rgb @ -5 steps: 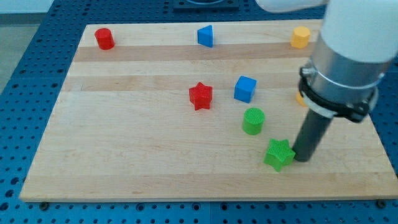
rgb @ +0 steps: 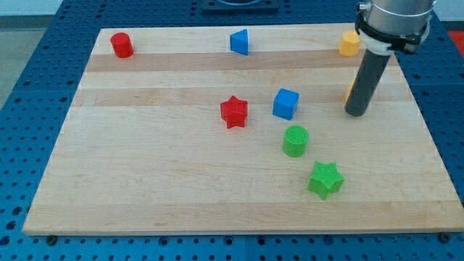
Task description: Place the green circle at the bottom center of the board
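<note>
On the view's left the tabletop (rgb: 145, 181) has only a red round block (rgb: 122, 45) in the top corner, so nothing there is in the way. Near the middle sit a red star (rgb: 234, 112), a blue pointed block (rgb: 240, 41) up top and a blue cube (rgb: 286, 103). The green circle (rgb: 295, 141) stands just below the blue cube, a bit right of the middle. The green star (rgb: 325, 179) is near it, lower and to the right. Far right is my tip (rgb: 356, 113), well apart from the green circle. Beside the rod peeks an orange bit (rgb: 349, 90), shape hard to tell, and an orange block (rgb: 350, 43) sits above. I have no fingers, just a rod, so nothing is held. Trouble could come if I push from the right: the circle may slide too far left or roll off my tip, or I may bump the green star or blue cube first. I count two red, two blue, two green and two orange blocks.
</note>
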You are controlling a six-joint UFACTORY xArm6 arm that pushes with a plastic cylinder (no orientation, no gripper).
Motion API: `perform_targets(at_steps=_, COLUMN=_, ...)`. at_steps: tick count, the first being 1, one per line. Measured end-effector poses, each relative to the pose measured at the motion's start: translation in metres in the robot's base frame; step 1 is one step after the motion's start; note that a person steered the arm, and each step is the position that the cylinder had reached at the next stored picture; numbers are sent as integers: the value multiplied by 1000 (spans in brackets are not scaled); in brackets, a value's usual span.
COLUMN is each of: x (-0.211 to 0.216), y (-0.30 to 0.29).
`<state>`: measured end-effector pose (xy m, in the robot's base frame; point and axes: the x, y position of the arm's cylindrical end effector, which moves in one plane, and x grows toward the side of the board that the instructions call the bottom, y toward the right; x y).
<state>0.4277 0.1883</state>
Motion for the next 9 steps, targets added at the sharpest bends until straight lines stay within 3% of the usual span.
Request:
perform_targets(at_steps=1, x=0, y=-1)
perform_targets(at_steps=3, x=-4, y=-61)
perform_targets(at_steps=7, x=-8, y=-63)
perform_targets(at_steps=8, x=37, y=-78)
perform_targets(at_steps=9, x=40, y=-79)
